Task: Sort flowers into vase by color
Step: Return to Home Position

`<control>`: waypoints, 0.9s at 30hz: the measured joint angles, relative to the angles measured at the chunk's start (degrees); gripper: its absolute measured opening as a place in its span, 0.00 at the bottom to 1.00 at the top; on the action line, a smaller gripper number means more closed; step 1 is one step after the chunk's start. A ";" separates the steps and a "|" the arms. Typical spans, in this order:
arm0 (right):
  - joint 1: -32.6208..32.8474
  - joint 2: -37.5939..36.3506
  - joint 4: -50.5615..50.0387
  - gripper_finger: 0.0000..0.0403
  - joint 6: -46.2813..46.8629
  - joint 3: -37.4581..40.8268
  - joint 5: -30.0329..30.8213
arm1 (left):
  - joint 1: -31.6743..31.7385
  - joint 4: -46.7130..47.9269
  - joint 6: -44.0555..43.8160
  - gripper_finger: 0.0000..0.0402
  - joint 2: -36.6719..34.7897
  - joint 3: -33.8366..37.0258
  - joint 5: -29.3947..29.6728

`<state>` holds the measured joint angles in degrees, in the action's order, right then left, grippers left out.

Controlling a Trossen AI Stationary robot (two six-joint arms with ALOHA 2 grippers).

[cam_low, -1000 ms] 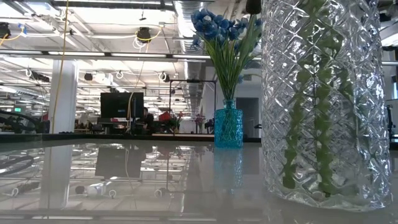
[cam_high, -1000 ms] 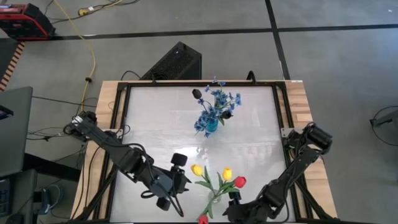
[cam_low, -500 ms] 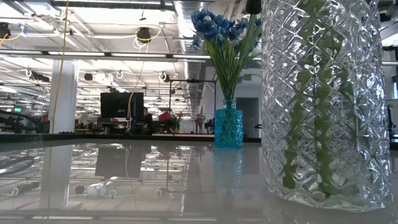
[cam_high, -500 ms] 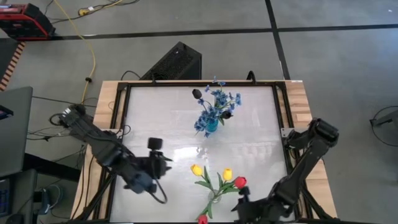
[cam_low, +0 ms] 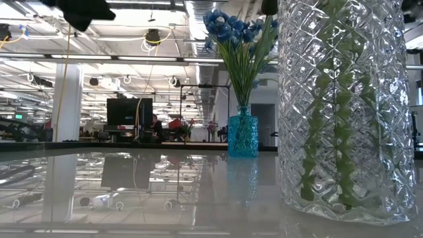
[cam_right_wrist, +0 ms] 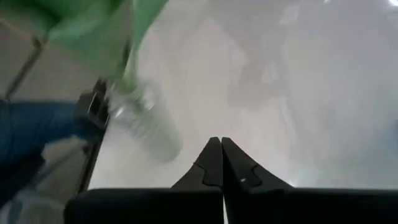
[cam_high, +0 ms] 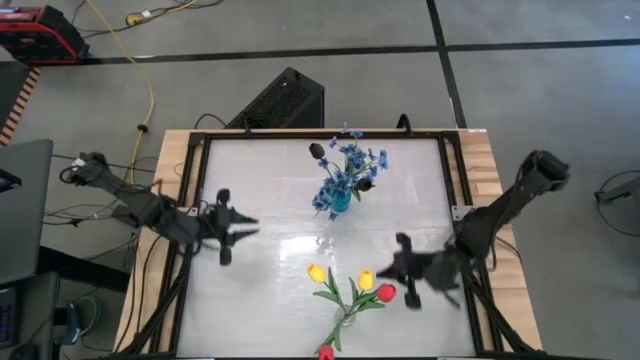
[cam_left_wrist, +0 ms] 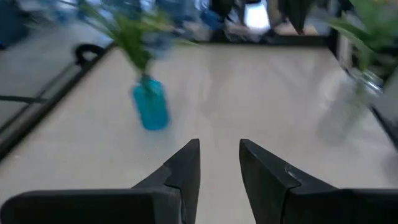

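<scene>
A blue vase [cam_high: 340,203] stands at the table's far middle and holds blue flower sprays [cam_high: 352,165] and dark buds [cam_high: 316,150]. A clear cut-glass vase [cam_high: 345,320] near the front edge holds yellow tulips [cam_high: 317,272] and red tulips [cam_high: 386,293] by their green stems [cam_low: 340,112]. My left gripper [cam_high: 238,228] hovers over the table's left part, open and holding nothing [cam_left_wrist: 219,163], pointing toward the blue vase [cam_left_wrist: 151,109]. My right gripper [cam_high: 400,262] hovers right of the tulips, shut with nothing between its fingers [cam_right_wrist: 217,152]. The clear vase [cam_right_wrist: 146,127] lies ahead of it.
The glossy white tabletop [cam_high: 260,180] has a black frame and wooden side rails [cam_high: 480,160]. Bare surface lies between the two vases and along the far left. A black box [cam_high: 282,100] and cables sit on the floor beyond the far edge.
My left gripper has swung from beside the tulips near the front edge toward the table's left and far side. My right gripper has drawn away from the clear vase's base at the front edge, moving toward the far side and right. The vases and flowers have stayed put.
</scene>
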<state>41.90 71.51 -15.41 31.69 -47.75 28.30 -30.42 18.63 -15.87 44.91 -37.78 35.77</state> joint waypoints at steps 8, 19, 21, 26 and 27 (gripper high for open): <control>-18.28 -14.28 12.62 0.06 -10.67 13.91 -12.84 | 13.48 -5.96 8.30 0.11 -17.57 9.04 -5.51; -31.58 -37.65 22.47 0.05 -12.71 33.04 -14.71 | 17.30 -3.50 6.60 0.00 -37.92 17.45 -7.95; -32.97 -40.47 24.33 0.05 -12.71 35.84 -14.70 | 17.30 -4.00 5.97 0.00 -41.36 19.44 -8.68; -36.41 -44.82 28.41 0.05 -13.46 41.02 -14.68 | 17.30 -6.86 5.61 0.00 -44.79 24.99 -10.11; -36.95 -45.31 29.47 0.05 -13.64 41.91 -14.68 | 17.30 -7.21 5.58 0.00 -44.59 25.92 -10.54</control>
<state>4.94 26.20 14.07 18.05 -5.85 13.61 -13.13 11.42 -10.29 0.32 -11.85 25.23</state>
